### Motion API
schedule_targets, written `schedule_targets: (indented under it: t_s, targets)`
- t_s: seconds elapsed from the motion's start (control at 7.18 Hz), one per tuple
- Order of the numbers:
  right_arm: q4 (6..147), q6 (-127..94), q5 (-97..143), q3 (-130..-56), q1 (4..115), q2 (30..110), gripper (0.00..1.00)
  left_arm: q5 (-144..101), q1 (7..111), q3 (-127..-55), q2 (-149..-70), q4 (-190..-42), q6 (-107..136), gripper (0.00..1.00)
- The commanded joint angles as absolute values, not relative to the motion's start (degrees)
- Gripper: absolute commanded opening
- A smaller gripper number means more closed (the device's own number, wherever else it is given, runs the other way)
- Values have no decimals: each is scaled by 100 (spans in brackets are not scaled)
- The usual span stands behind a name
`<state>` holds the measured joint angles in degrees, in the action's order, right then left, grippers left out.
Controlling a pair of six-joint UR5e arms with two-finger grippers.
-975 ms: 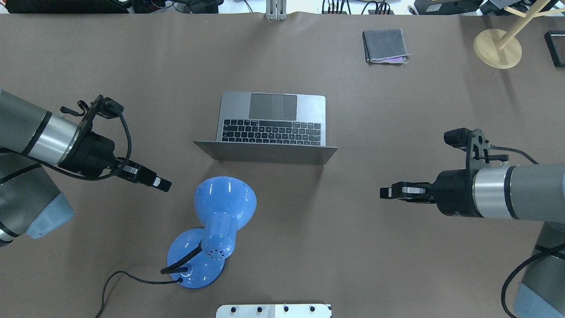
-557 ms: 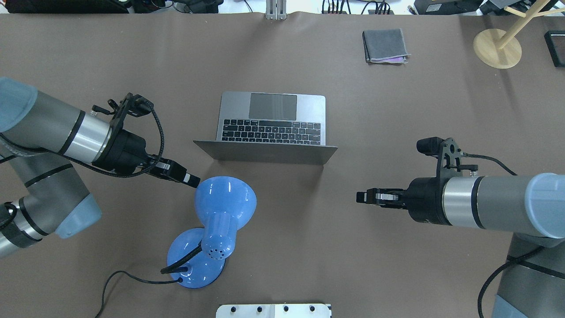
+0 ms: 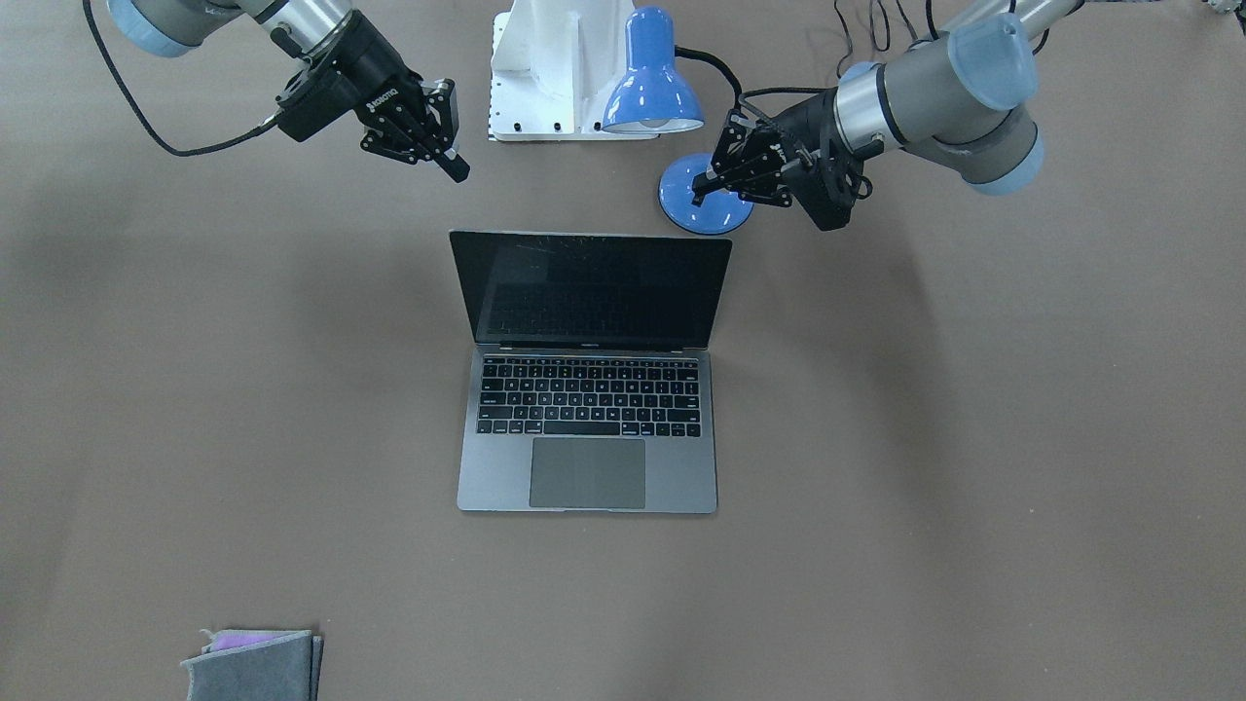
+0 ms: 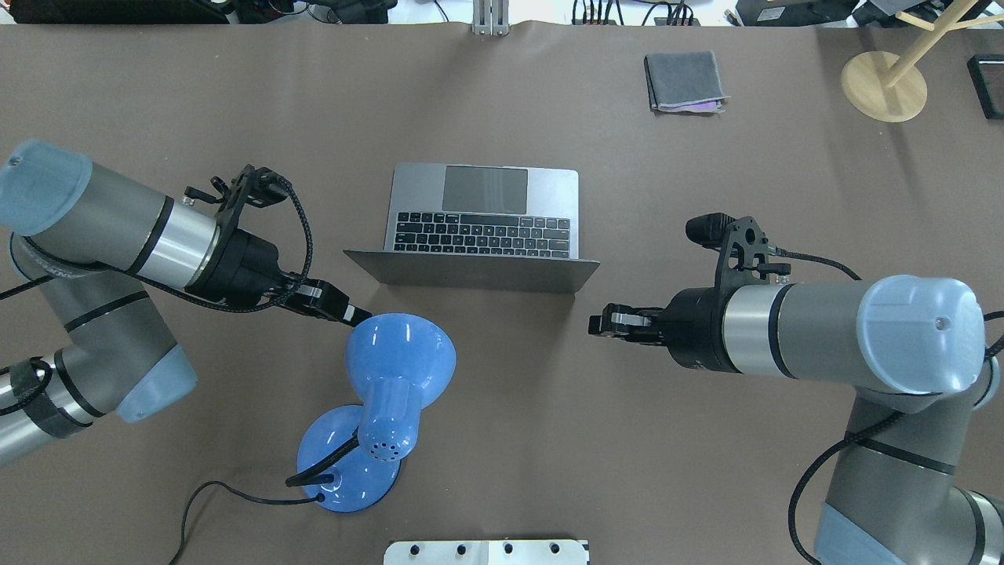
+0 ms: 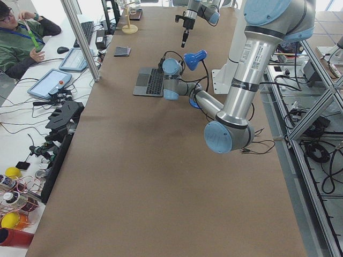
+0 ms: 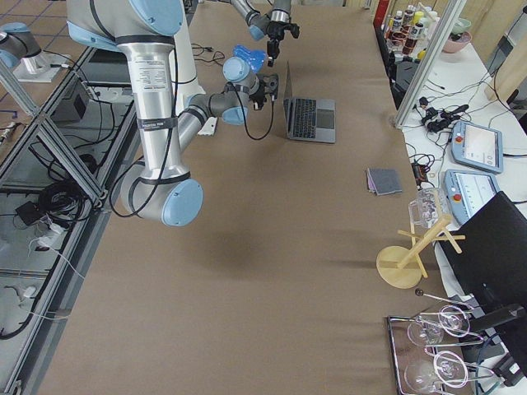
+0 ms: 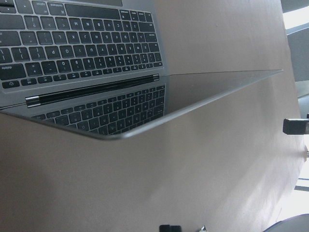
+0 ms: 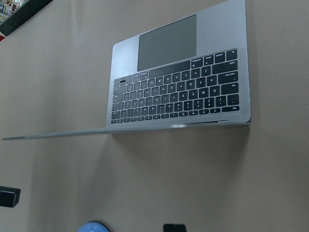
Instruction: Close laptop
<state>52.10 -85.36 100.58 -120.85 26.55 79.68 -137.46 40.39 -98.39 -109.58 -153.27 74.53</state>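
The laptop [image 4: 482, 212] stands open in the middle of the table, its keyboard facing away from the robot and its dark screen [image 3: 594, 290] raised. My left gripper [image 4: 359, 317] is shut and empty, behind the lid's left corner, right at the edge of the blue lamp's shade [image 4: 401, 353]. My right gripper [image 4: 594, 324] is shut and empty, just behind the lid's right corner and apart from it. In the front-facing view the left gripper [image 3: 697, 198] is on the right and the right gripper [image 3: 459, 173] on the left. The left wrist view shows the lid's edge [image 7: 203, 99] close ahead.
The blue desk lamp's base [image 4: 345, 467] and cord sit behind the laptop on the left side. A folded grey cloth [image 4: 685, 82] lies at the far right. A wooden stand [image 4: 884, 85] is at the far right corner. The white robot base [image 4: 486, 552] is at the near edge.
Both arms have moved inward toward the back of the laptop's lid: the left gripper rightward to the lamp shade, the right gripper leftward. The laptop has not moved.
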Motion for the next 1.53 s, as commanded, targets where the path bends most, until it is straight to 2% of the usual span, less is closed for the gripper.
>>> schedule_targets:
  t_s: [0.0, 0.42, 1.11, 1.39]
  targets:
    - [5247, -8543, 10063, -11945, 2794, 7928, 0, -13397, 4043, -9791, -10986, -15258, 7453, 0]
    - [5334, -8543, 10063, -11691, 2848, 7710, 0, -13368, 4087, -9686, -11118, -15240, 7453, 0]
    - [5502, -8543, 10063, -11672, 2883, 7594, 0, -13228, 4271, -9536, -11162, -15240, 7453, 0]
    - [5833, -8543, 10063, -11602, 3031, 7288, 0, -13228, 4333, -9527, -11180, -15231, 7453, 0]
